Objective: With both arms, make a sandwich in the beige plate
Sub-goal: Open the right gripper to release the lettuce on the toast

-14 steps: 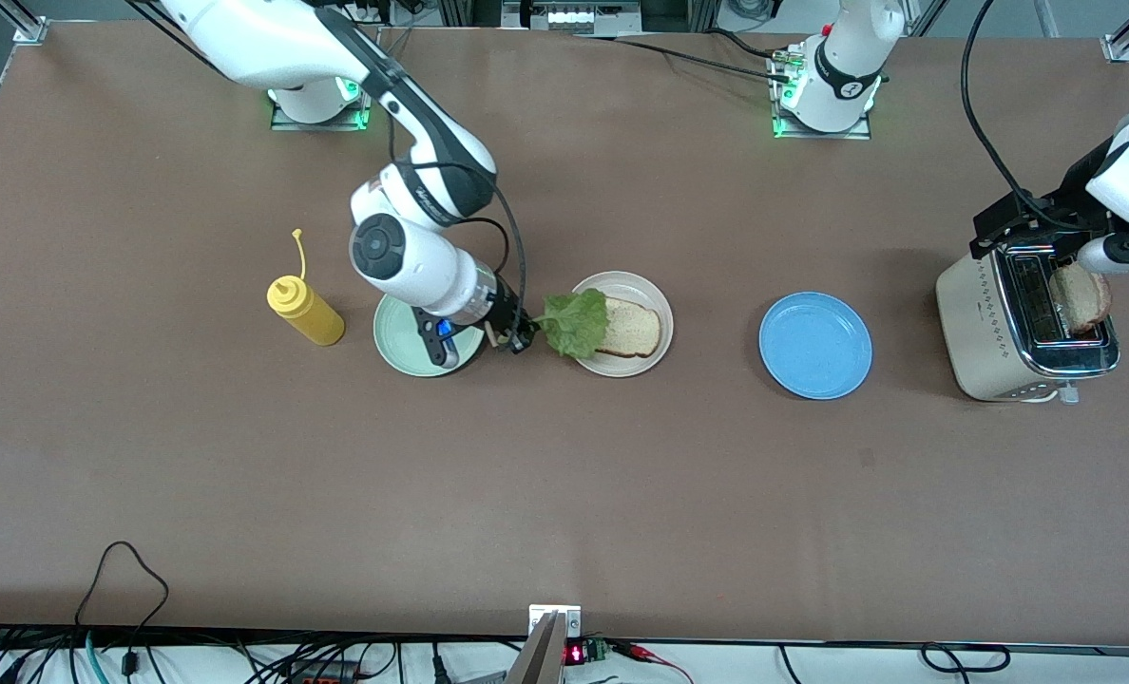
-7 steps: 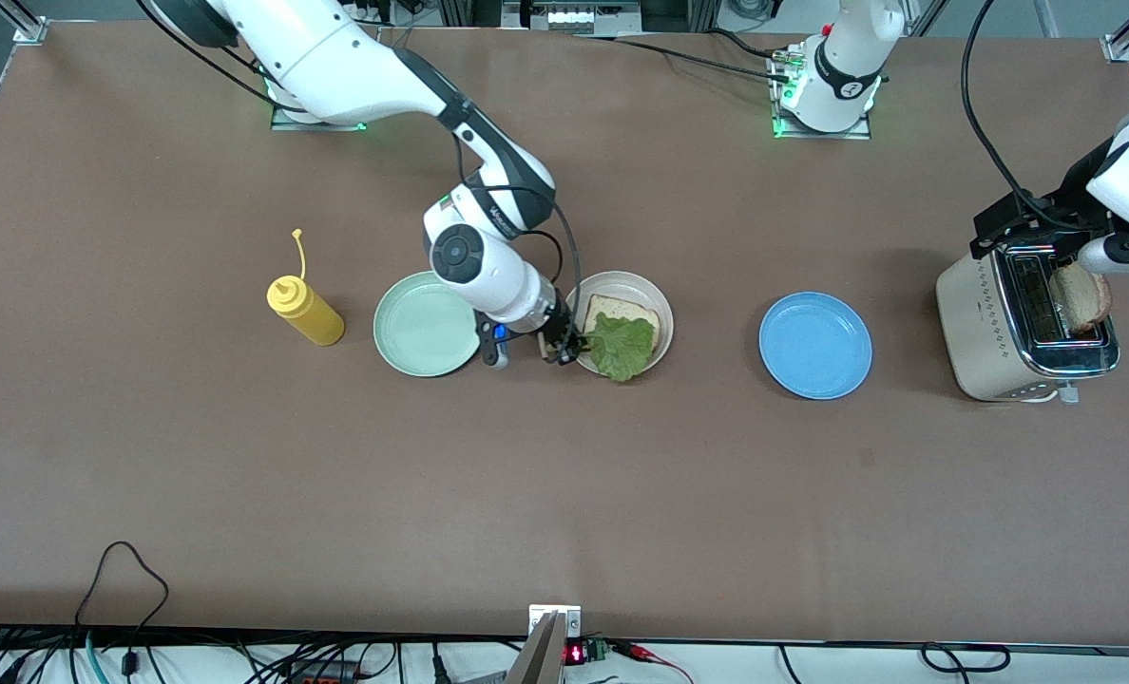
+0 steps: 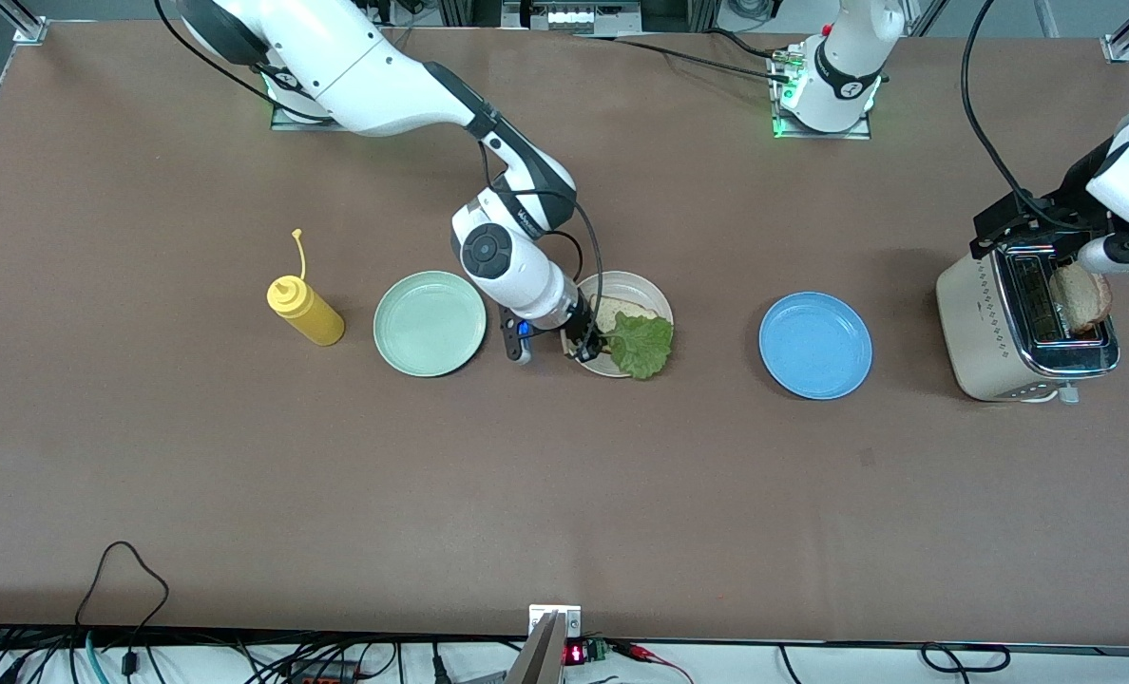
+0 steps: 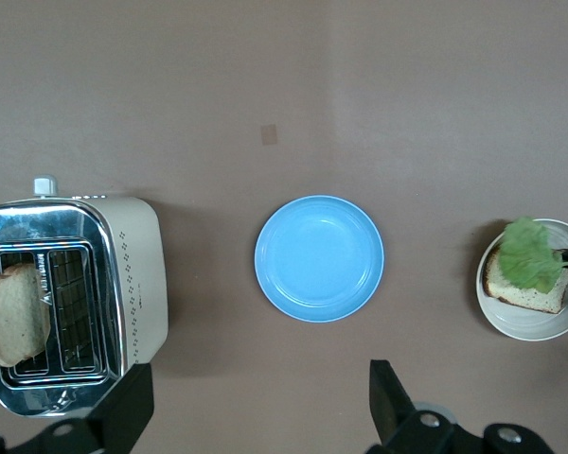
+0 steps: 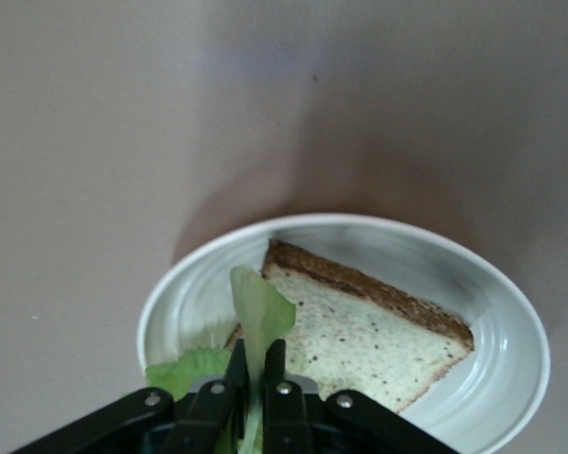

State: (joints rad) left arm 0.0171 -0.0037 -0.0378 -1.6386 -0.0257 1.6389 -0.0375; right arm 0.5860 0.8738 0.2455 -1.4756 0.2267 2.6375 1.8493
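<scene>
The right gripper [image 3: 591, 350] has moved along from the mint-green plate [image 3: 430, 323] to the beige plate [image 3: 621, 324], carrying the lettuce leaf [image 3: 641, 346] with it. It is opening to let go of the leaf's stem. The leaf lies over the bread slice [image 5: 369, 339] on the beige plate, which sits between the mint-green plate and the blue plate [image 3: 814, 345]. The left gripper [image 4: 256, 402] waits up over the toaster [image 3: 1021, 325], fingers wide apart and holding nothing. Another bread slice [image 3: 1080, 297] sticks out of the toaster. A yellow bottle [image 3: 304, 308] stands by the mint-green plate.

Mustard btl [image 3: 304, 310], green plate [image 3: 430, 323], blue plate [image 3: 814, 345], toaster [image 3: 990, 334].
</scene>
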